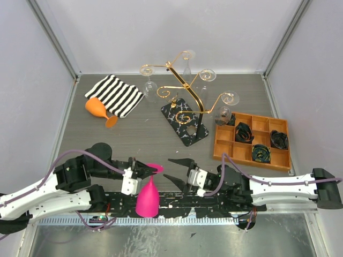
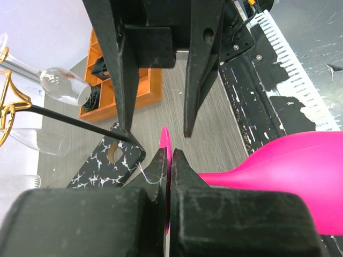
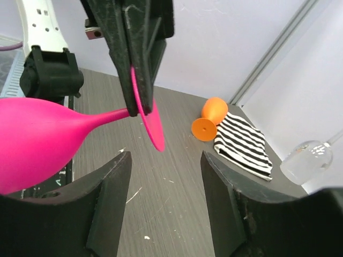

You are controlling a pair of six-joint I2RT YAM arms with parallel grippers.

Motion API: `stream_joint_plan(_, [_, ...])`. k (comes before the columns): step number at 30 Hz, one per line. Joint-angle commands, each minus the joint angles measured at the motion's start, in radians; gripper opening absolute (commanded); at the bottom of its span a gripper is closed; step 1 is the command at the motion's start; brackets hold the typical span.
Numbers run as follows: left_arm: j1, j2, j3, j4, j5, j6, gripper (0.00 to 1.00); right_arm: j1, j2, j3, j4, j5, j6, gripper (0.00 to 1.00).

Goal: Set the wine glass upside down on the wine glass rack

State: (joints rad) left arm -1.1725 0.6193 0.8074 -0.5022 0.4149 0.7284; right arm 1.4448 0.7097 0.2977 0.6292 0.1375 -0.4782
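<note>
The pink wine glass [image 1: 147, 199] hung well apart from the wine glass rack [image 1: 187, 89], on its near side over the arms' bases, with the bowl down and the foot up (already the way the rack wants it). The left gripper [image 1: 146, 170] had its jaws pinched flat on the rim of the foot [image 3: 149, 115] and on nothing else. The right gripper [image 1: 167, 168], also on the near side of the rack, faced the glass with jaws spread wide and empty, and the stem [image 3: 110, 115] sat just beyond the gap between them.

This looked like a handover. To do it well, the right jaws needed to close squarely on the stem just under the foot before the left let go, since an edge pinch on a thin disc could let the bowl swing. The glass then needed carrying toward the rack bowl-down, clear of the clear glasses [image 1: 151, 88] hanging there, and sliding stem-first into a free curl. Which curl was free, I could not tell.
</note>
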Motion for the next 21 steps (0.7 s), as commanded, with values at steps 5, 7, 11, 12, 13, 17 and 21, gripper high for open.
stream_joint_plan(5, [-0.003, 0.01, -0.008, 0.055, 0.035, -0.018, 0.0, 0.002, 0.112, 0.081, 0.153, -0.069, -0.094, 0.51])
stream_joint_plan(7, [-0.003, 0.01, -0.014, 0.061, 0.036, -0.02, 0.0, 0.002, 0.127, 0.083, 0.175, -0.069, -0.104, 0.49])
stream_joint_plan(11, [-0.003, 0.013, -0.011, 0.063, 0.051, -0.03, 0.0, 0.002, 0.154, 0.096, 0.184, -0.073, -0.106, 0.43])
stream_joint_plan(12, [-0.003, 0.014, -0.011, 0.063, 0.055, -0.029, 0.0, 0.001, 0.158, 0.099, 0.182, -0.078, -0.107, 0.41])
stream_joint_plan(13, [-0.002, 0.015, -0.012, 0.063, 0.056, -0.03, 0.0, 0.002, 0.16, 0.099, 0.181, -0.082, -0.108, 0.37])
stream_joint_plan(17, [-0.003, 0.028, -0.008, 0.063, 0.057, -0.034, 0.0, 0.001, 0.173, 0.106, 0.142, -0.088, -0.119, 0.22])
stream_joint_plan(21, [-0.002, 0.041, 0.009, 0.055, 0.053, -0.061, 0.11, 0.002, 0.166, 0.107, 0.111, -0.086, -0.116, 0.08])
